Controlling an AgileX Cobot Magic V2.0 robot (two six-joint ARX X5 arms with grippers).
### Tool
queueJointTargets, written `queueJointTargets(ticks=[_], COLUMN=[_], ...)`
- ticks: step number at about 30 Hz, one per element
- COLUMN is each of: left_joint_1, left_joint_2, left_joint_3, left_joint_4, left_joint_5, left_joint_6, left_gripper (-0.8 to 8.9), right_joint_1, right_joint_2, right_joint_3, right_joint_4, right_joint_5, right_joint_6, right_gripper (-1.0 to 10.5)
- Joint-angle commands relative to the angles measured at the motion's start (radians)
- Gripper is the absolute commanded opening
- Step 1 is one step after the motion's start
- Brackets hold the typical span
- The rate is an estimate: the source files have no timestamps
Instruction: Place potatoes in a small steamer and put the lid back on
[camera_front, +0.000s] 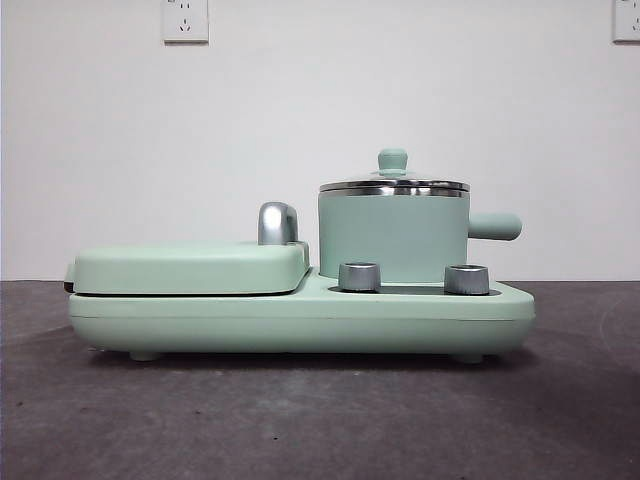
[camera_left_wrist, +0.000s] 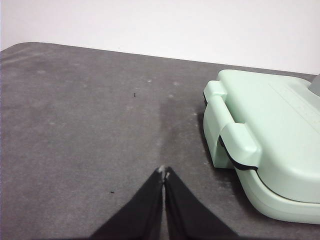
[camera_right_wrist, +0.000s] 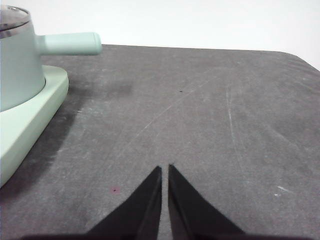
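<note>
A mint-green cooking appliance is seen standing on the dark grey bench in the front view. On its left part a flat griddle cover is closed, and a chrome handle is seen rising behind its right end. On the right part the small steamer is seated upright on the base, with its stubby side handle pointing right. The lid is seated on the steamer's steel rim, its mint-green knob uppermost. Two metal dials are set in the base in front of the steamer. No potato is seen in any view; the inside of the steamer cannot be made out through the lid.

In the left wrist view the left tool is held above bare bench beside the griddle end of the appliance, its jaws closed to a hairline with nothing between them. The appliance is cut off there by the picture's edge.

In the right wrist view the right tool is held above bare bench on the steamer's side, its jaws drawn narrow with only a thin slit and nothing held. Only part of the steamer and lid is shown there.
</note>
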Motion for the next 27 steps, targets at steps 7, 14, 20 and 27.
queueJointTargets(ticks=[7, 14, 20, 27], left_joint_1=[0.0, 0.0, 0.0, 0.0], left_joint_2=[-0.002, -0.002, -0.002, -0.002], left_joint_3=[-0.017, -0.017, -0.017, -0.017], left_joint_4=[0.011, 0.011, 0.011, 0.011], left_joint_5=[-0.003, -0.003, -0.003, -0.003], left_joint_6=[-0.003, -0.003, -0.004, -0.004], left_gripper=[0.06, 0.06, 0.06, 0.06], right_joint_1=[-0.001, -0.001, -0.001, -0.001], right_joint_2=[-0.003, -0.003, -0.003, -0.003], right_joint_3=[-0.007, -0.007, -0.007, -0.007], right_joint_4=[0.019, 0.018, 0.018, 0.018], right_joint_5=[0.001, 0.001, 0.001, 0.001], right_joint_6=[-0.011, -0.011, -0.011, -0.011], right_gripper=[0.2, 0.2, 0.2, 0.2])
